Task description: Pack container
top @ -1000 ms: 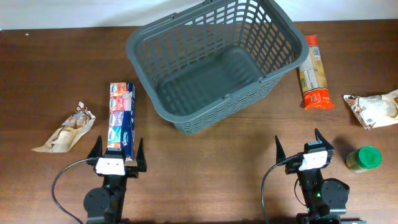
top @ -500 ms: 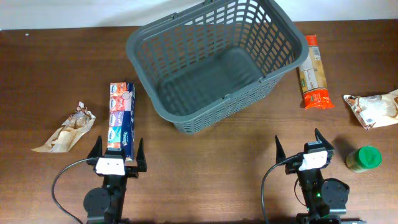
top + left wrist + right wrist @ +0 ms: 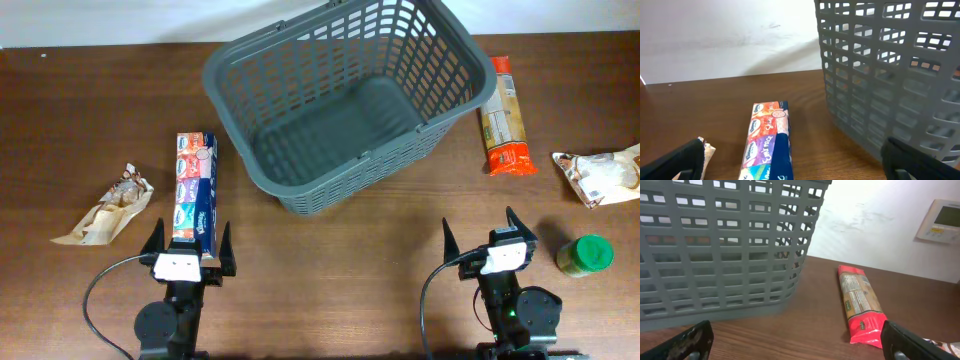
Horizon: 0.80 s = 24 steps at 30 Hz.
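Looking down from overhead, you see the container (image 3: pixel 335 188) standing empty on the bench (image 3: pixel 330 275), its long axis skewed so its left end swings toward you. Both arms sit on the near side of it. The left gripper (image 3: pixel 190 232) sits near-left of the container, jaws spread wide and holding nothing. The right gripper (image 3: pixel 479 226) sits near-right of it, equally open and empty. A tissue pack (image 3: pixel 195 190) lies just left of the container. Its long axis runs away from you and its near end reaches in between the left gripper's jaws, so I judge the left arm the nearer one for a first pick. A biscuit packet (image 3: pixel 503 118) lies lengthwise just off the container's right wall, well ahead of the right gripper.

Through the left wrist camera, the tissue pack runs straight ahead between the spread fingers (image 3: pixel 675 160), and the container's lattice wall rises ahead and to the right. A lifted pack would need to travel forward and rightward over the rim.

Through the right wrist camera, the container's wall fills the left, with the biscuit packet ahead-right, apart from it.
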Motion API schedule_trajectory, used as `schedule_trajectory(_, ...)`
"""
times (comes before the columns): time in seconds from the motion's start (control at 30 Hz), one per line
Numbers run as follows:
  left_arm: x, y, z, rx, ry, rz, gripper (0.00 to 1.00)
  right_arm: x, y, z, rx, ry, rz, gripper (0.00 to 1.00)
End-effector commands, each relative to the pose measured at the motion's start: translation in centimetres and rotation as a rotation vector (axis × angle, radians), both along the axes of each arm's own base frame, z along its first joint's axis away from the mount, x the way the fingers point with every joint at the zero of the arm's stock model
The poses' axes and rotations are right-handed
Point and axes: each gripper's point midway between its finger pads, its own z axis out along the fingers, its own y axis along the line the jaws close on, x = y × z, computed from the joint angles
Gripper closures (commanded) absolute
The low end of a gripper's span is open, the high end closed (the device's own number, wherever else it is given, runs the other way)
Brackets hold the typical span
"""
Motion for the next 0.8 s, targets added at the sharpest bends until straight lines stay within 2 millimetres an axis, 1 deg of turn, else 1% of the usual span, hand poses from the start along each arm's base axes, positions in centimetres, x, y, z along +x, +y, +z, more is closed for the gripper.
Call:
schedule_trajectory(0.0,0.0,0.3,-0.2,0.016,-0.001,0.016,0.01,0.0,-0.1,-0.2,0.011,0.001,-0.006,0.01)
schedule_trajectory(0.4,0.0,0.3,-0.2,0.016,-0.001,0.015,0.01,0.0,-0.1,-0.1,0.011,0.001,-0.006,0.01)
schedule_trajectory(0.53,-0.1,-0.6,0.1,-0.002,-0.008,-0.035,0.01,0.0,-0.1,-0.1,0.012,0.001,-0.006,0.01)
schedule_trajectory(0.6,0.0,-0.6,0.4,-0.002,-0.023,-0.037,0.01,0.0,0.1,-0.1,0.013,0.001,0.004,0.01)
schedule_trajectory(0.67,-0.1,-1.0,1.2,0.0,-0.056,-0.063,0.01,-0.1,0.5,-0.1,0.013,-0.002,0.031,0.01)
schedule_trajectory(0.77,-0.2,-1.7,3.3,0.006,-0.142,-0.102,0.01,-0.1,0.3,-0.1,0.013,0.0,0.017,0.01)
